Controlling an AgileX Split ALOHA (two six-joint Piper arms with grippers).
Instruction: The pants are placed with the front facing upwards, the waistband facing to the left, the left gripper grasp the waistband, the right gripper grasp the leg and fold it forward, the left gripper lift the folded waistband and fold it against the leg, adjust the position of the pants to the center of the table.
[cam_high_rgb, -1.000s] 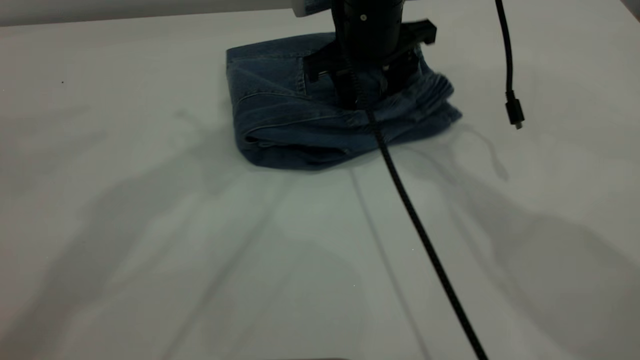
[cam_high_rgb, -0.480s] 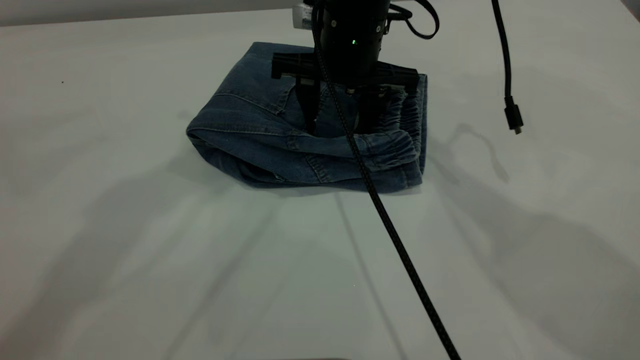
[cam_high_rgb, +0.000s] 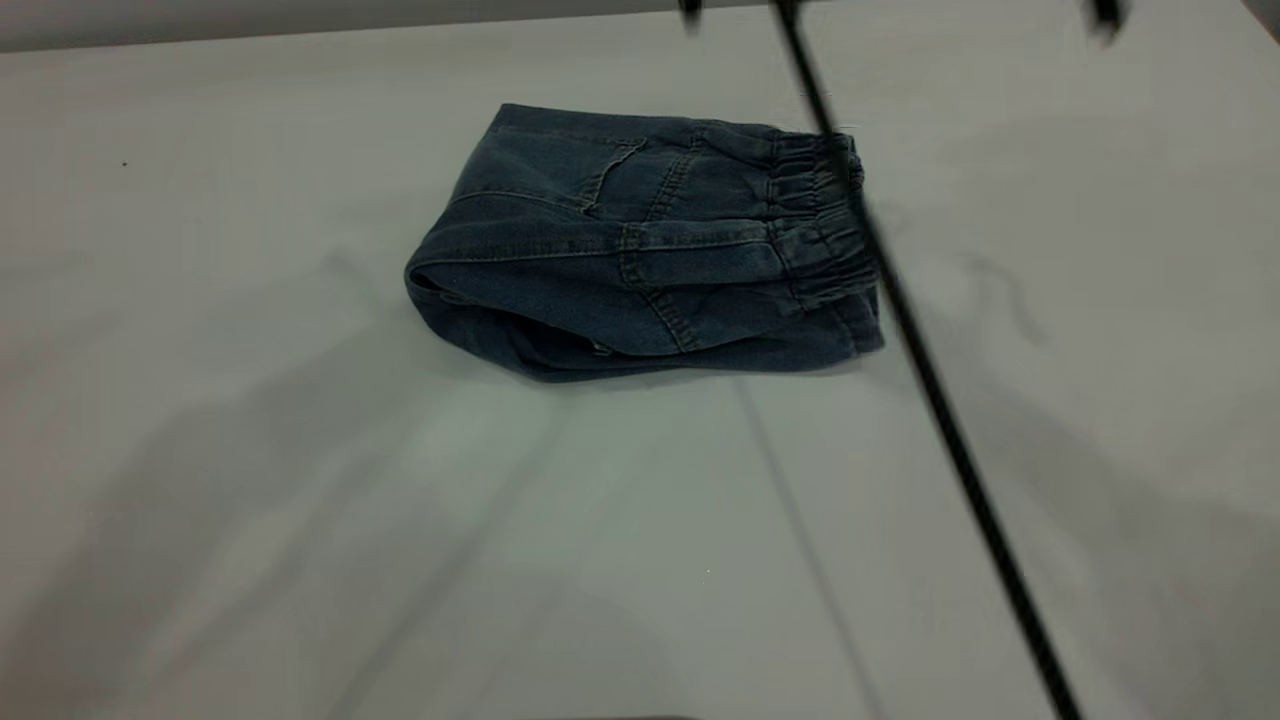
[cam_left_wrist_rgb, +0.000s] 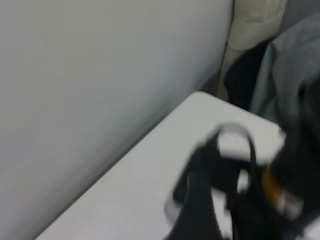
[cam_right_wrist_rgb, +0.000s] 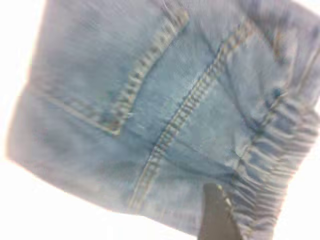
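**A:** Item one, the pants (cam_high_rgb: 640, 250). Location?

**B:** On the table (cam_high_rgb: 250, 500), in the far middle of the exterior view. Folded into a compact layered bundle, lying flat. The waistband (cam_high_rgb: 815, 215) is at that view's right end and the rounded fold at its left.

**A:** Position against the right gripper (cam_right_wrist_rgb: 216, 217)?

**B:** Directly beneath it. Denim nearly fills the right wrist view, and a dark part of the gripper shows against the cloth just beside the gathered waistband. Contact: cannot tell. Spread or pressed together: cannot tell.

**A:** The left gripper (cam_left_wrist_rgb: 220, 200)?

**B:** A blurred dark form in its own wrist view, near a corner of the table, beside a pale wall (cam_left_wrist_rgb: 100, 75). Spread or pressed together: cannot tell. Its position against the pants: cannot tell.

**A:** Counts?

**B:** Pants, one. Waistband, one, gathered. Table, one. Braided black cable (cam_high_rgb: 950, 430), one, running from the top edge of the exterior view to its lower right and passing in front of the waistband end. Tan-stitched pocket seam (cam_right_wrist_rgb: 145, 75) on the upper layer, one.
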